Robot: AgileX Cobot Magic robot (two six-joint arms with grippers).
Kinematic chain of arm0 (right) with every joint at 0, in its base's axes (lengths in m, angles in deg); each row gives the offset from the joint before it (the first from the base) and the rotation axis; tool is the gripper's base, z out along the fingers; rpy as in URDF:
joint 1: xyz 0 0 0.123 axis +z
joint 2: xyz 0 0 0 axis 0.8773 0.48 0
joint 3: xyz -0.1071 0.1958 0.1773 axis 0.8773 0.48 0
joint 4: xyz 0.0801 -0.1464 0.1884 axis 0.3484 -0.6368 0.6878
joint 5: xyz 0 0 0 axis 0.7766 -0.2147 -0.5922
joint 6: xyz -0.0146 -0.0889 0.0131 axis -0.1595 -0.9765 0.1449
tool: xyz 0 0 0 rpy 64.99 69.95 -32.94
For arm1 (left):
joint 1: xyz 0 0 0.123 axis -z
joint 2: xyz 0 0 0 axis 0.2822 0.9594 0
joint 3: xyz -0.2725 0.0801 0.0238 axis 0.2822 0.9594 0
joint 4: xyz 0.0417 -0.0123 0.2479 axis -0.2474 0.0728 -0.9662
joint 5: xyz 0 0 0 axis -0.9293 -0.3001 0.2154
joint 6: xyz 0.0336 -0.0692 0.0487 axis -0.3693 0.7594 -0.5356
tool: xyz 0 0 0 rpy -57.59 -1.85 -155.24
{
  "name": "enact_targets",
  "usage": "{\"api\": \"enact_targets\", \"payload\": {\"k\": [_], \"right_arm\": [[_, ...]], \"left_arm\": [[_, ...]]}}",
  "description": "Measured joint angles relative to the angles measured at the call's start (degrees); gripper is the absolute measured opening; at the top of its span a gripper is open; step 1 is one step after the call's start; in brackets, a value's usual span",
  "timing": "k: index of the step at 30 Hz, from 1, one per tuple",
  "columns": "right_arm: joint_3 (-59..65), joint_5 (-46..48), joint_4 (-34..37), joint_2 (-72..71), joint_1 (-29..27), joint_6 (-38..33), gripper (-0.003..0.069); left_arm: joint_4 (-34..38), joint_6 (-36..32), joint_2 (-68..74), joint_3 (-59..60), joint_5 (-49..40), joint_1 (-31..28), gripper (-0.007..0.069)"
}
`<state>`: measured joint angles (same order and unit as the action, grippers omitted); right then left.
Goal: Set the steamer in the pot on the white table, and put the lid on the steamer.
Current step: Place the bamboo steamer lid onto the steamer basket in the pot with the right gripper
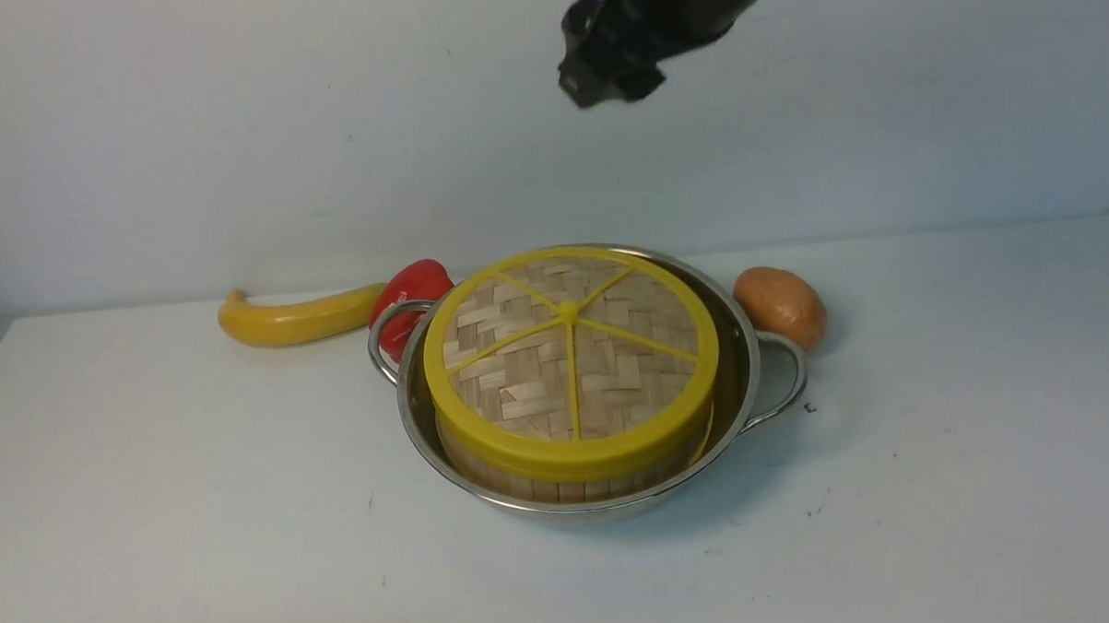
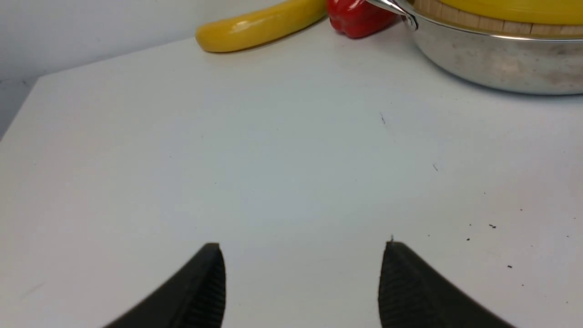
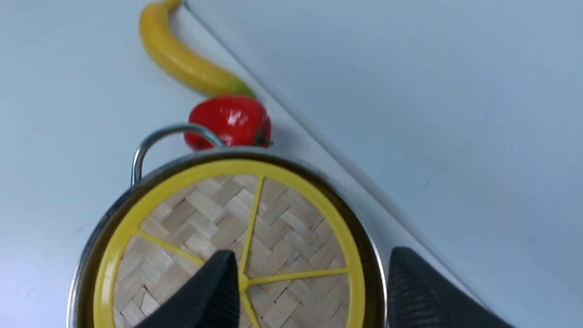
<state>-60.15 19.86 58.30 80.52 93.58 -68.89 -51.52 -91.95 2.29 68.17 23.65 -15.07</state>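
Lidded steamer point(image 1: 570, 482) sitting inside the pot point(image 1: 750, 360) at the middle of the white bench point(image 1: 156, 510).

The lid point(image 1: 570, 362) rests on the steamer, so both steps look done. The right end effector point(image 1: 612, 70) hangs high above the pot toward 12 o'clock, fingers spread and empty. The left end effector point(image 2: 303, 284), also spread and empty, hovers low over bare bench. A banana point(image 1: 301, 318) and red pepper point(image 1: 413, 293) lie at 10 o'clock, a potato point(image 1: 781, 305) at 2 o'clock. The next move likely calls only for pulling the arms clear.
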Motion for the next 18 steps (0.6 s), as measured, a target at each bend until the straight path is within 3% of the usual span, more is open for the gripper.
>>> {"api": "enact_targets", "payload": {"k": [4,5,6,10,15,18], "right_arm": [[-0.2,-1.3,-3.6,-7.4,0.0,6.5,0.0218],[-0.2,-1.2,-3.6,-7.7,0.0,6.5,0.0208],[-0.3,-1.2,-4.6,-11.0,0.0,10.4,0.0136],[-0.3,-1.1,-5.2,-17.6,0.0,15.4,0.0007],[-0.3,2.4,-4.3,-23.6,0.0,19.2,-0.0034],[-0.4,5.2,-8.0,-26.7,0.0,20.0,-0.0034]], "left_arm": [[0.0,0.0,0.0,0.0,0.0,0.0,0.0421],[0.0,0.0,0.0,0.0,0.0,0.0,0.0421],[0.0,0.0,0.0,0.0,0.0,0.0,0.0421],[0.0,0.0,0.0,0.0,0.0,0.0,0.0421],[0.0,0.0,0.0,0.0,0.0,0.0,0.0421],[0.0,0.0,0.0,0.0,0.0,0.0,0.0421]]}}
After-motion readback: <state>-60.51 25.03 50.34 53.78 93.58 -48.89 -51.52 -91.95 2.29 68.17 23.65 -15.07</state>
